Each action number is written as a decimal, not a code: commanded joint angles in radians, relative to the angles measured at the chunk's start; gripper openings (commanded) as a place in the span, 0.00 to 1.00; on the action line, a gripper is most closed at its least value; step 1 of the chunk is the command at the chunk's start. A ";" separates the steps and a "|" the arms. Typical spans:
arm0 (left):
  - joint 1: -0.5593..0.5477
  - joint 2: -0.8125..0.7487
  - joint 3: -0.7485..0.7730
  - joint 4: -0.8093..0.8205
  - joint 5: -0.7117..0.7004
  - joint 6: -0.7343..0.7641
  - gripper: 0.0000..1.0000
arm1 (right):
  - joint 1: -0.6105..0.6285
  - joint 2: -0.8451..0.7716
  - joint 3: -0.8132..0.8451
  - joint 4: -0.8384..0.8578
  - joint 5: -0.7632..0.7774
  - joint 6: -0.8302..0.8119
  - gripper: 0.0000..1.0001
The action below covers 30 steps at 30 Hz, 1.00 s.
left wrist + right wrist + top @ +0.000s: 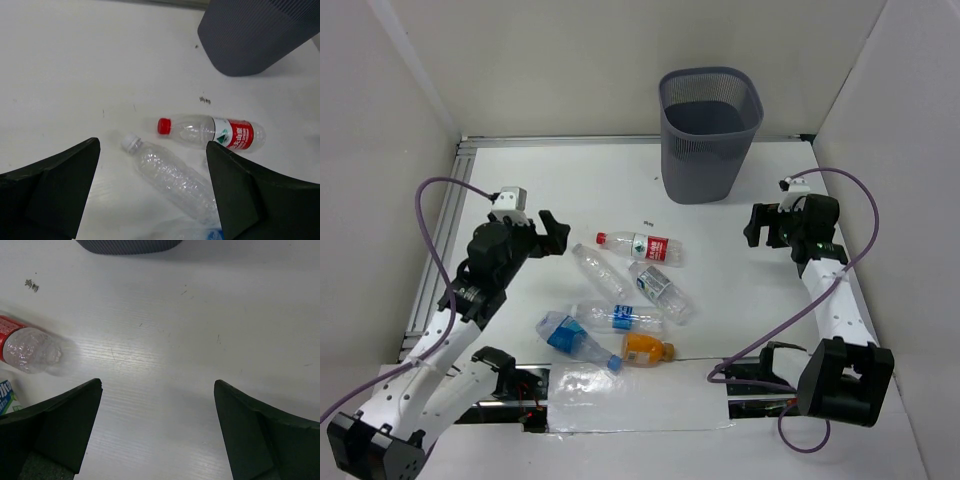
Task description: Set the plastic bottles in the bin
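Several plastic bottles lie in the middle of the table. A red-labelled bottle lies farthest back. A clear white-capped bottle lies left of it. Blue-labelled bottles and a short orange bottle lie nearer. The dark grey-blue mesh bin stands at the back. My left gripper is open, hovering just left of the white-capped bottle. My right gripper is open and empty over bare table, right of the bottles.
A flattened clear plastic piece lies at the near edge between the arm bases. White walls close in the table on the left, back and right. A small dark speck lies in front of the bin.
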 commanded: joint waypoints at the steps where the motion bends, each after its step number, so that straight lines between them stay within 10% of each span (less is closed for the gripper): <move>1: 0.006 0.026 0.011 -0.101 0.022 -0.074 1.00 | -0.001 -0.035 0.002 0.026 -0.007 -0.033 1.00; 8: 0.006 0.059 0.011 -0.140 0.042 -0.145 1.00 | -0.011 0.028 0.038 -0.092 -0.248 -0.266 0.96; 12: 0.006 0.072 0.011 -0.131 0.053 -0.191 0.92 | 0.015 0.082 0.084 -0.136 -0.359 -0.279 0.57; 14: 0.006 0.090 0.000 -0.121 0.053 -0.226 0.55 | 0.074 0.082 0.084 -0.136 -0.327 -0.279 0.26; 15: 0.006 0.099 0.000 -0.112 0.053 -0.240 0.43 | 0.103 0.091 0.093 -0.123 -0.305 -0.279 0.26; 18: -0.012 0.168 0.009 -0.103 0.054 -0.297 0.30 | 0.211 0.112 0.104 -0.122 -0.268 -0.288 0.55; 22: -0.080 0.323 0.089 -0.152 -0.059 -0.381 0.83 | 0.272 0.169 0.153 -0.078 -0.235 -0.236 0.92; 30: -0.227 0.699 0.324 -0.483 -0.203 -0.680 1.00 | 0.389 0.228 0.226 -0.041 -0.107 -0.188 1.00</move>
